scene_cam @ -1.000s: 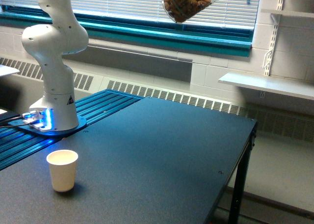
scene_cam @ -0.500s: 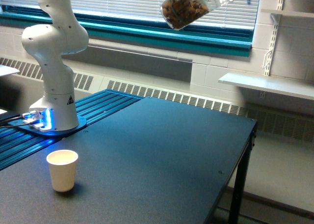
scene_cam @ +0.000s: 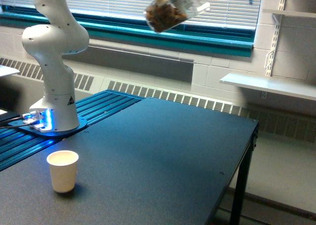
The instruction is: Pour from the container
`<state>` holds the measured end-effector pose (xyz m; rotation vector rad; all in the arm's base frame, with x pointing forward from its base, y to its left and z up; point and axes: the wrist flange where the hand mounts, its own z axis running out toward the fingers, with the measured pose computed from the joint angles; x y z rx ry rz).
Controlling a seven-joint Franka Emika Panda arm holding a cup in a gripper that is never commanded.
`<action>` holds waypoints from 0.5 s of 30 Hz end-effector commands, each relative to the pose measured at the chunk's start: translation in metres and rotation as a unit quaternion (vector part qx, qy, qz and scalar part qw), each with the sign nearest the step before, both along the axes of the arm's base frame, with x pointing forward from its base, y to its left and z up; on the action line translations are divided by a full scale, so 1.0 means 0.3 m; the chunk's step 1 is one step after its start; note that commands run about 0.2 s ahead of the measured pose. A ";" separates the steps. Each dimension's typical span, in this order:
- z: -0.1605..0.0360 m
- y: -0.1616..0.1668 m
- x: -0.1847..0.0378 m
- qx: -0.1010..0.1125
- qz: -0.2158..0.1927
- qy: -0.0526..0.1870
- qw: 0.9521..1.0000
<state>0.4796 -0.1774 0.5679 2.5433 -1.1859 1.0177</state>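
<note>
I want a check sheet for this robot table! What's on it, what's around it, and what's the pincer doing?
Surface: dark table, nothing spilled that I can see.
Job's things: clear container of brown pieces, tilted, high up near the top edge; white paper cup upright near the exterior view's left.
Clutter: nothing seen.
Pincer: out of frame; holding the clear container.
Cables: dark leads at the glowing blue arm base.
Surroundings: window blinds, wall shelf, radiator vents.

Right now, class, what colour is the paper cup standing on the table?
Cream-white paper cup, seen in the exterior view.
</note>
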 end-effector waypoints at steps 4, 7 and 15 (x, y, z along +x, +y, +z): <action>-0.065 0.002 -0.150 0.016 -0.055 0.005 0.998; -0.104 -0.008 -0.191 0.021 -0.067 0.014 0.997; -0.216 -0.047 -0.290 0.044 -0.093 0.036 0.994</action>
